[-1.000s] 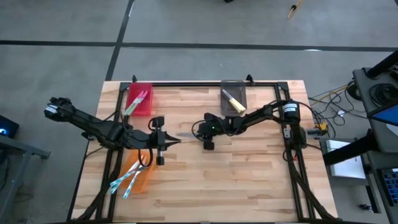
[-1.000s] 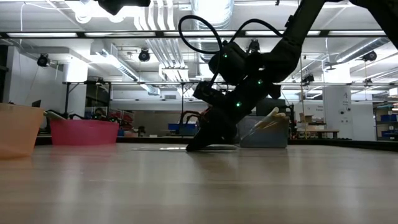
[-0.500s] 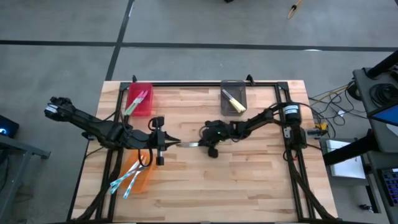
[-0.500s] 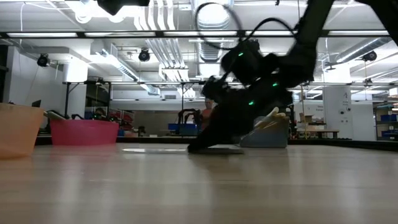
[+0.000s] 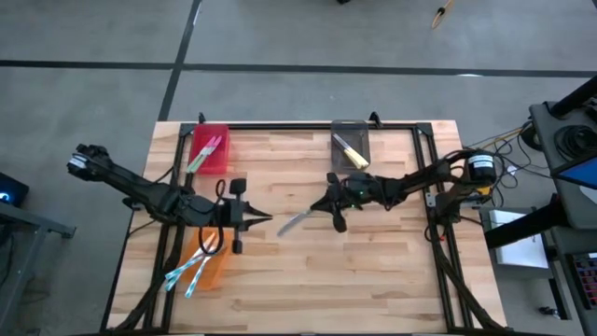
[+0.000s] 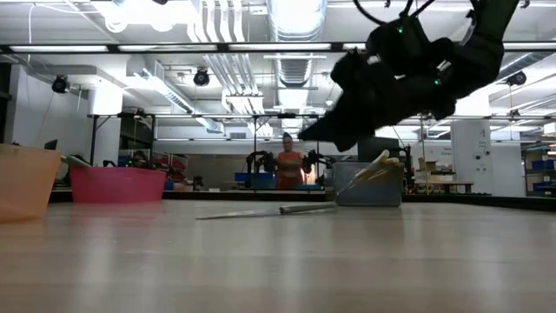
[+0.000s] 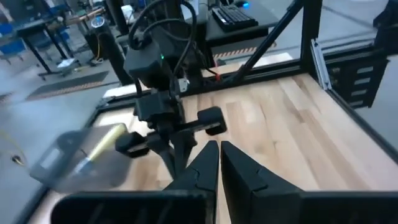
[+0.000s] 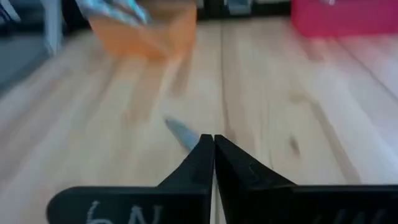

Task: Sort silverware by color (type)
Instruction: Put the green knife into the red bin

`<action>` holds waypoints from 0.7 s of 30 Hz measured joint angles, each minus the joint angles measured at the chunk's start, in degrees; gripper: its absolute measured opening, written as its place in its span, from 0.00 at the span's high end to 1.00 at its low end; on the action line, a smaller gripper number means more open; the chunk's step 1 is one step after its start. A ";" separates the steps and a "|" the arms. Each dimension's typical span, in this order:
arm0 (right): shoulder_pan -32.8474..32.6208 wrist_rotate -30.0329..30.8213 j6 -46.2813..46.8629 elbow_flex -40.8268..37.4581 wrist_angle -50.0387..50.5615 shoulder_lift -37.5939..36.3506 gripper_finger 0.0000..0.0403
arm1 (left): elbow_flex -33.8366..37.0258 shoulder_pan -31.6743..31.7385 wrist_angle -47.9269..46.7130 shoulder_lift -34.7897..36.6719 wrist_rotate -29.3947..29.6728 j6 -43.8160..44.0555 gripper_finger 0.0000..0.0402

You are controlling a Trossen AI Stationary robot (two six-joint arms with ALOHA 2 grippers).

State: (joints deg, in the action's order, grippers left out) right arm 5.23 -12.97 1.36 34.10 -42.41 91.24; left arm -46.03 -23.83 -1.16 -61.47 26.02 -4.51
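Note:
One knife [image 5: 294, 222] lies flat and slanting on the wooden table [image 5: 392, 280] near its middle; its handle colour does not show. In the low view the knife [image 6: 261, 211] rests on the boards. My right gripper [image 6: 306, 139] is shut and empty above its right end. The right wrist view shows the blade tip [image 8: 177, 132] just beyond the shut fingertips [image 8: 213, 138]. My left gripper [image 5: 267, 217] is shut and empty. It hangs above the table to the knife's left and points at it.
A red bin [image 5: 209, 147] with green-handled knives stands at the far left. A grey bin [image 5: 352, 147] with yellow-handled ones is at the far middle. An orange bin [image 5: 205, 261] with light-blue ones sits near left. A person [image 6: 287, 165] stands in the room behind.
My right gripper has risen off the table, drawn back toward the right edge and tipped up from steeply downward to nearly level. The knife has slid a little toward the near edge, turned to a slant, and stays lying on the table.

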 joint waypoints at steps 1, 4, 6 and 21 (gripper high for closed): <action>0.00 0.96 -1.04 -0.31 1.14 -0.06 0.99 | 1.34 0.04 2.06 -0.46 -0.02 1.23 1.00; 0.27 6.88 -4.66 -1.07 5.63 -0.27 0.98 | 6.22 0.76 10.52 -4.30 0.14 5.22 1.00; 0.36 11.75 -7.22 -1.07 8.39 0.29 0.98 | 8.98 1.52 14.88 -7.69 1.65 8.20 1.00; -1.19 16.17 -4.12 1.65 12.19 7.61 0.98 | 1.71 6.49 6.40 -31.82 1.86 19.49 1.00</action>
State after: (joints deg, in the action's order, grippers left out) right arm 4.04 3.20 -2.77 35.75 -30.23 98.85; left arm -44.32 -17.35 5.24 -93.29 27.88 14.98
